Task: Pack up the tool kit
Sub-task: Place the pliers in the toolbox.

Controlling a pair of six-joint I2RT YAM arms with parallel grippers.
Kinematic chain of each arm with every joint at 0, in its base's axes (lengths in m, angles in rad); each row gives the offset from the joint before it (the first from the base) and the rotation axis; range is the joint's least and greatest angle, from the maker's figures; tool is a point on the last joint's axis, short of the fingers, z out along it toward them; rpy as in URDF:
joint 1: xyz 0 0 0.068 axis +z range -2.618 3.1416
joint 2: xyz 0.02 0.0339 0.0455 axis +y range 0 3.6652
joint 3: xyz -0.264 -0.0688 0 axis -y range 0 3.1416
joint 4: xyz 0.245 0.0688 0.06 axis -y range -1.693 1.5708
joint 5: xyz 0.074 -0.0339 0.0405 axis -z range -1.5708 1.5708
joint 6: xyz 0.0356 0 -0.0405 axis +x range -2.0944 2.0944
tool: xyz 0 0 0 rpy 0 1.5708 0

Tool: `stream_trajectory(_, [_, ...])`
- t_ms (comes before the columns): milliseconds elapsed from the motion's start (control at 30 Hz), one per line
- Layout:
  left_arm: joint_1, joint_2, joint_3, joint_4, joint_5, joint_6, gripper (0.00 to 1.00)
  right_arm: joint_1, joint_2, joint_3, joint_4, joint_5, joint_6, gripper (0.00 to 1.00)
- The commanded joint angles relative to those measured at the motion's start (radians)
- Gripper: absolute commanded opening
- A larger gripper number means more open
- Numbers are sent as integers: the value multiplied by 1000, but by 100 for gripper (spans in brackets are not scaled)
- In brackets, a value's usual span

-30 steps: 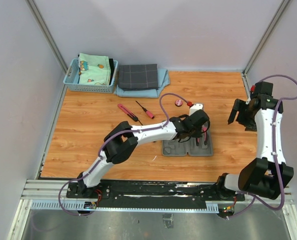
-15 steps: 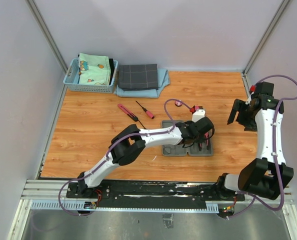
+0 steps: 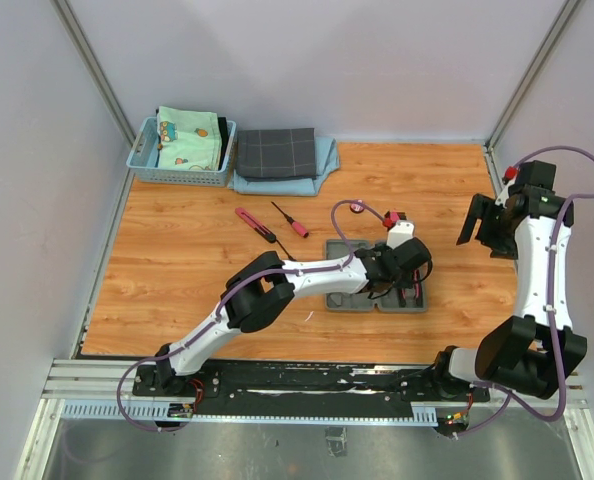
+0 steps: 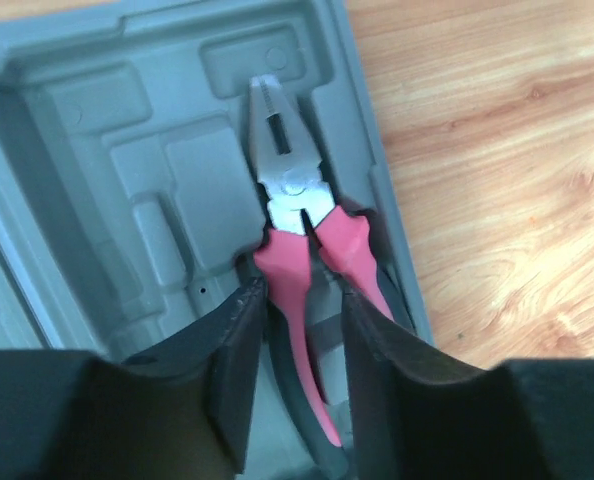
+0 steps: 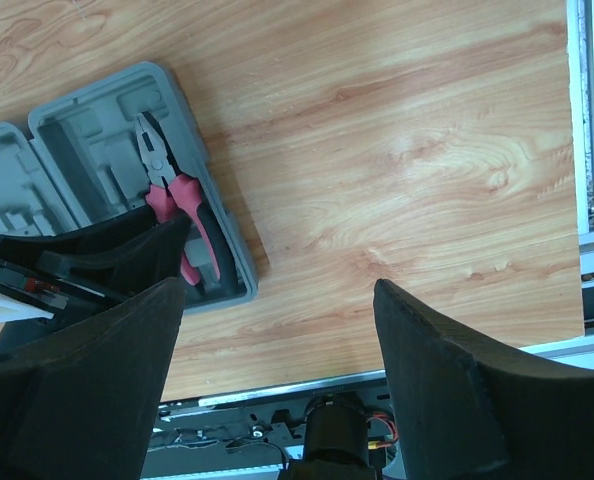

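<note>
Pink pliers seated in matching case slot; left fingers parted astride handle, no grip; right fingers open, empty.

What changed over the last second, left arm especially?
The left fingers came toward the near edge, over the right half of the grey case, and parted, releasing the pliers into their slot. Unchanged: right fingers open and off to the side, screwdriver and pink-handled tool on the table.
</note>
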Motion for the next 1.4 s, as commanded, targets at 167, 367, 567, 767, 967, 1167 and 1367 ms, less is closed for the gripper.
stream_trajectory(167, [-12,-19,5,54,-17,57,55,-19,3,13,-14,-49,-20,78])
stream_trajectory(367, [-10,-105,-12,91,-42,150,55,-18,-17,-14,-8,-109,-44,77])
stream_trajectory(567, [32,-246,-82,138,-44,232,55,-13,-32,-29,-5,-156,-59,76])
stream_trajectory(767, [133,-431,-210,197,-10,253,54,47,0,-77,-1,-163,-57,60])
stream_trajectory(967, [218,-557,-335,249,-1,308,53,176,-4,-196,49,-96,19,41])
stream_trajectory(1167, [246,-616,-424,265,21,298,51,300,22,-329,162,-33,116,33])
stream_trajectory(1367, [265,-630,-441,260,49,290,51,328,56,-381,236,-8,166,23])
